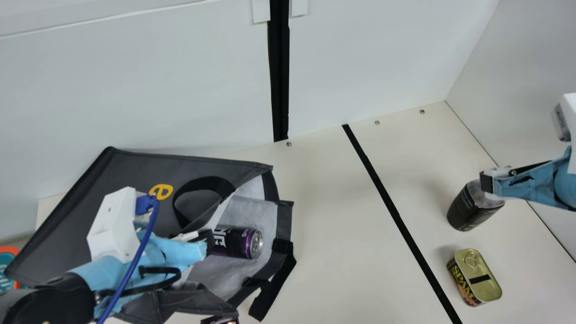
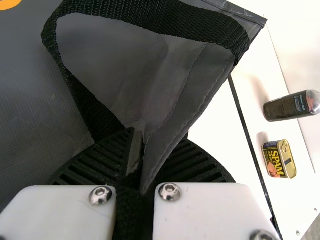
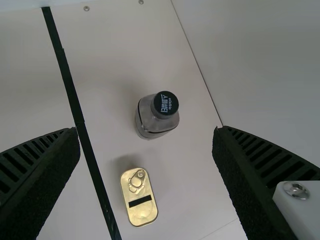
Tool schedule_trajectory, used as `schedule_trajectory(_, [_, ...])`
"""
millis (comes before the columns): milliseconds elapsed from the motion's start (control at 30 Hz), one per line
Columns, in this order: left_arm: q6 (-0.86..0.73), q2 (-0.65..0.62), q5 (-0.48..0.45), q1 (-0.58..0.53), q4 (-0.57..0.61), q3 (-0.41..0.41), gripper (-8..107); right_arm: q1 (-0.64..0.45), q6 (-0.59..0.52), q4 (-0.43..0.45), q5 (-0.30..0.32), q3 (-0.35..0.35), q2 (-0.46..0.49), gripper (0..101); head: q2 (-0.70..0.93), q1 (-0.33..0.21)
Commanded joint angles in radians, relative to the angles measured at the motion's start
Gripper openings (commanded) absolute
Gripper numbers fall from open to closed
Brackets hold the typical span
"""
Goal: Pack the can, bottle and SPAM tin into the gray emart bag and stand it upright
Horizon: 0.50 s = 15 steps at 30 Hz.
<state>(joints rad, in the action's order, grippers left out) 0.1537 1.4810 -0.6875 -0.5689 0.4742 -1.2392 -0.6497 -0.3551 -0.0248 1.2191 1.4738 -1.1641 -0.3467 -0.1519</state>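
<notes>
The gray emart bag (image 1: 135, 171) lies on its side at the left of the main view, its mouth facing right. Inside the mouth rests the purple-black can (image 1: 240, 243). My left gripper (image 1: 204, 243) is at the bag's opening; in its wrist view the gripper (image 2: 150, 150) is shut on the bag's edge fabric (image 2: 172, 132). At the right, my right gripper (image 1: 488, 184) is over the dark bottle (image 1: 470, 207). From its wrist, the gripper (image 3: 145, 131) stands open above the upright bottle (image 3: 152, 120). The SPAM tin (image 1: 479, 279) stands beside the bottle.
A black tape strip (image 1: 396, 216) crosses the table (image 1: 333, 234) between bag and bottle. White walls rise behind and at the right. An orange and teal object (image 1: 9, 270) is at the left edge; a small dark item (image 1: 219, 320) shows at the bottom edge.
</notes>
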Motion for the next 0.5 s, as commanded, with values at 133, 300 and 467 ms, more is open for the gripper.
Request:
schedule_trajectory(133, [0.000,0.000,0.000,0.000,0.000,0.000,-8,-0.017,-0.010,-0.006,0.001,0.019,-0.050,95,-0.002,-0.023])
schedule_trajectory(300, [0.000,0.000,0.000,0.000,0.000,0.000,-8,-0.037,-0.025,-0.017,0.001,0.034,-0.091,95,-0.002,-0.023])
schedule_trajectory(467, [0.000,0.000,0.000,0.000,0.000,0.000,-8,-0.060,-0.045,-0.048,0.001,0.044,-0.137,95,-0.002,-0.023])
